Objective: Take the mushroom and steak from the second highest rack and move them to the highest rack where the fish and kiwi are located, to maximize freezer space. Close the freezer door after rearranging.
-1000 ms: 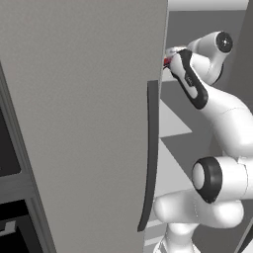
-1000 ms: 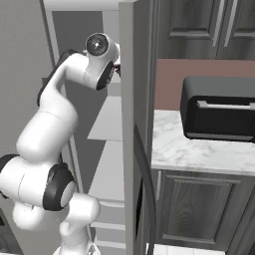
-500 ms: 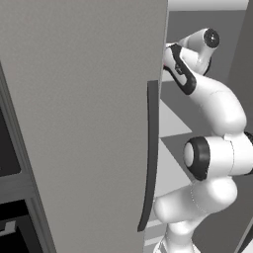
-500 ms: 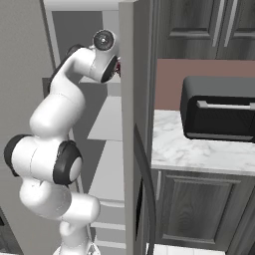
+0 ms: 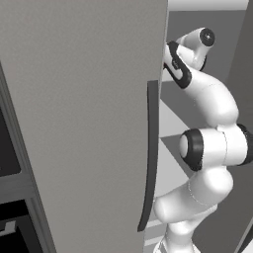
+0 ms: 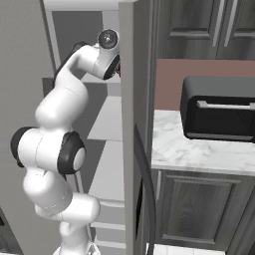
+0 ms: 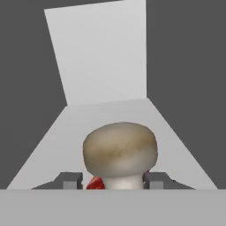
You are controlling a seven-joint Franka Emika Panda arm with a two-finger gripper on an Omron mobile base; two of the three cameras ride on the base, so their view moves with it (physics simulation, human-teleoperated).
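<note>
The fingers (image 7: 113,181) are standing spread either side of the mushroom (image 7: 120,154), which is looking light, soft and best pinched gently at its stem, the steak (image 7: 94,182) peeking out at seven o'clock.

The arm (image 5: 212,148) is rising from its base, folding at the elbow and reaching up and forward. Its end effector (image 7: 112,180) is pointing level, with the fingertips (image 7: 70,179) standing apart on either side of its centre.

mushroom (image 7: 120,152): tan-beige cap, brown mottling, pale stem | steak (image 7: 94,182): red | rack (image 7: 53,145): pale grey | door (image 5: 84,118): grey, dark handle (image 5: 149,158) | table (image 6: 199,149): white marble, grey veins
</note>
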